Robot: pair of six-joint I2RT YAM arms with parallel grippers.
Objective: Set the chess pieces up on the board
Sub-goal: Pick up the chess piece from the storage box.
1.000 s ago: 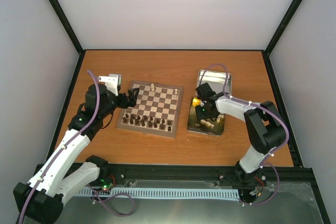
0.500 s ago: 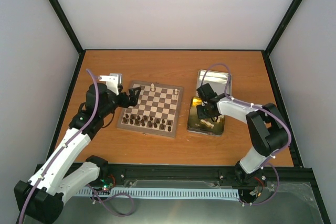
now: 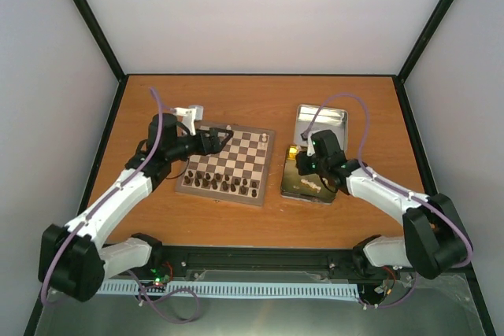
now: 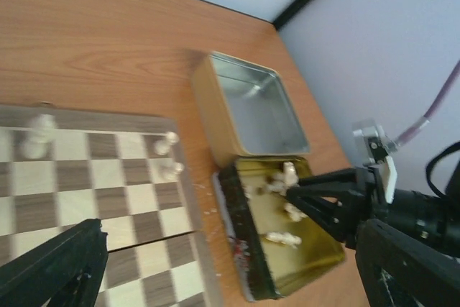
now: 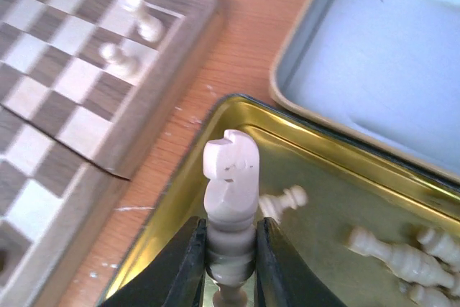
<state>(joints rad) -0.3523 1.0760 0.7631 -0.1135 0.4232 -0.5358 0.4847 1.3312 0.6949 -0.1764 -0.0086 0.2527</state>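
Chess pieces in cream sit in 2 places in the overhead view. A few stand along the far edge of the board, and the rest lie in the gold tin just right of it. Dark pieces fill the board's near rows. The silver lid lies on the table, against the tin's far side. The left gripper hangs over the board's far left area, and the right gripper is over the left part of the tin.

From the left wrist, that gripper's 2 fingers are spread wide with nothing between them. On the board, 3 cream pieces stand on far squares, 2 of them close to the right edge. More lie loose on the tin's floor, with the right gripper above them.

From the right wrist, the right gripper's 2 fingers are pinched on the base of a cream knight, held upright over the left part of the tin. Loose pieces lie to its right. Whether the knight's foot touches the tin floor I cannot tell.
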